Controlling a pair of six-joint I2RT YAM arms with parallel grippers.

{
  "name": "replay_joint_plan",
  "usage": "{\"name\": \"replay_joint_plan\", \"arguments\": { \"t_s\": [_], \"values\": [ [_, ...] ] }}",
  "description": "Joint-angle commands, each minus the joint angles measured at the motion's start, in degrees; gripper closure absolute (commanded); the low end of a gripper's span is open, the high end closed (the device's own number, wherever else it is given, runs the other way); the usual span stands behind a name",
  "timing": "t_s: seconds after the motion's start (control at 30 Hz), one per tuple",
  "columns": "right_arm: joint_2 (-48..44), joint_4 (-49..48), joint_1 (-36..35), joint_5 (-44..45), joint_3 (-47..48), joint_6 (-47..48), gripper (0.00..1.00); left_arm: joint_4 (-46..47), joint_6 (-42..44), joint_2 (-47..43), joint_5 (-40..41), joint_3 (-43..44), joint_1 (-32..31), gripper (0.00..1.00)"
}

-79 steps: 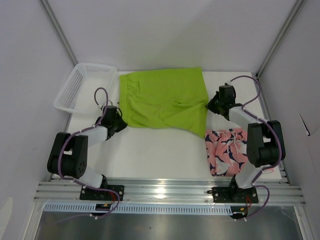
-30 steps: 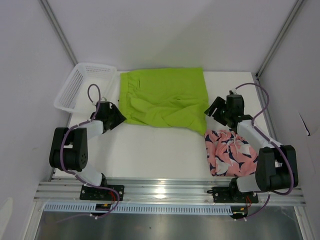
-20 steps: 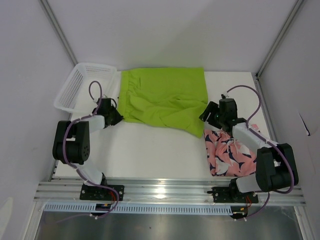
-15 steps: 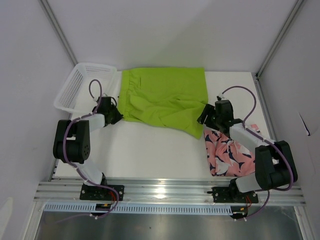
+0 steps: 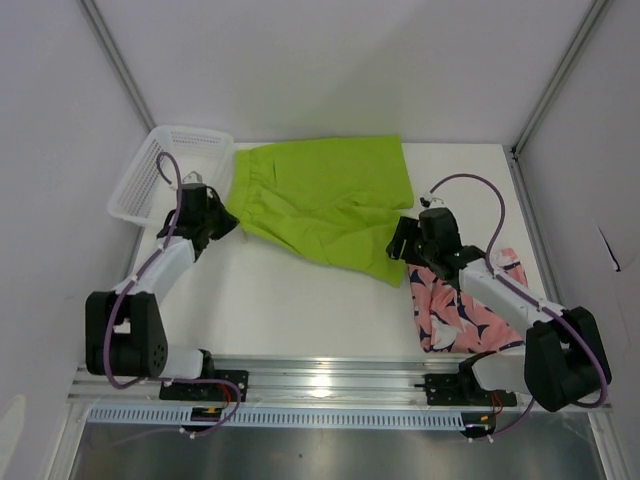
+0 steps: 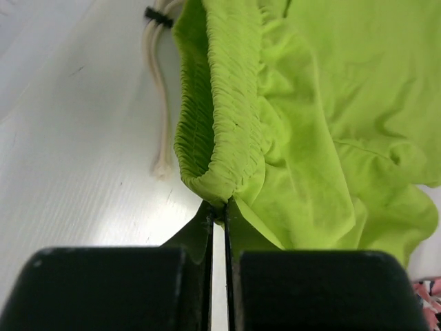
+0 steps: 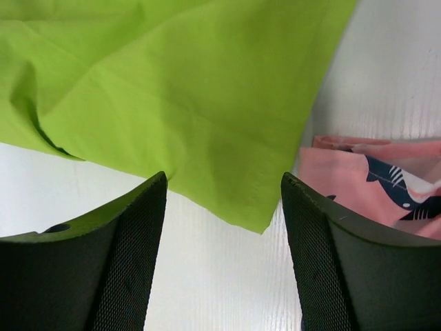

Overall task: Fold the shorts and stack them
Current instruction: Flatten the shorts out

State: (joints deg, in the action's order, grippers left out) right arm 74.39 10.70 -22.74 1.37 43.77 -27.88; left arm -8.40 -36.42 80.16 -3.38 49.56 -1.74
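The lime green shorts lie spread at the back middle of the table. My left gripper is shut on their near left waistband corner, and in the left wrist view the gathered elastic bunches up right at the closed fingertips. My right gripper stands open at the near right leg hem. In the right wrist view the green hem corner points down between the two fingers, over bare table. The pink shark-print shorts lie crumpled at the right, just beside that gripper.
A white mesh basket stands at the back left corner, close behind the left arm. A white drawstring trails from the waistband onto the table. Walls close in the left, right and back sides.
The left gripper has shut on the waistband corner and drawn it leftward toward the basket. The right gripper has moved left to the green hem corner, and opened.
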Motion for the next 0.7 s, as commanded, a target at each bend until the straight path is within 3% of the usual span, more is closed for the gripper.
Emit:
{"name": "replay_joint_plan", "arguments": {
  "t_s": [0.0, 0.33, 0.67],
  "values": [
    [-3.37, 2.23, -0.46, 1.72, -3.23, 0.72, 0.31, -3.54, 1.27, -4.66, -1.19, 1.77, 0.33, 1.0],
    [-7.24, 2.14, -6.17, -1.37, -8.34, -2.97, 0.31, -10.49, 1.44, -10.29, -3.57, 5.37, 0.42, 1.0],
    [-0.48, -2.44, -8.72, 2.76, -9.06, -3.23, 0.35, -11.19, 1.44, -9.5, -5.06, 6.77, 0.95, 1.0]
  ]
}}
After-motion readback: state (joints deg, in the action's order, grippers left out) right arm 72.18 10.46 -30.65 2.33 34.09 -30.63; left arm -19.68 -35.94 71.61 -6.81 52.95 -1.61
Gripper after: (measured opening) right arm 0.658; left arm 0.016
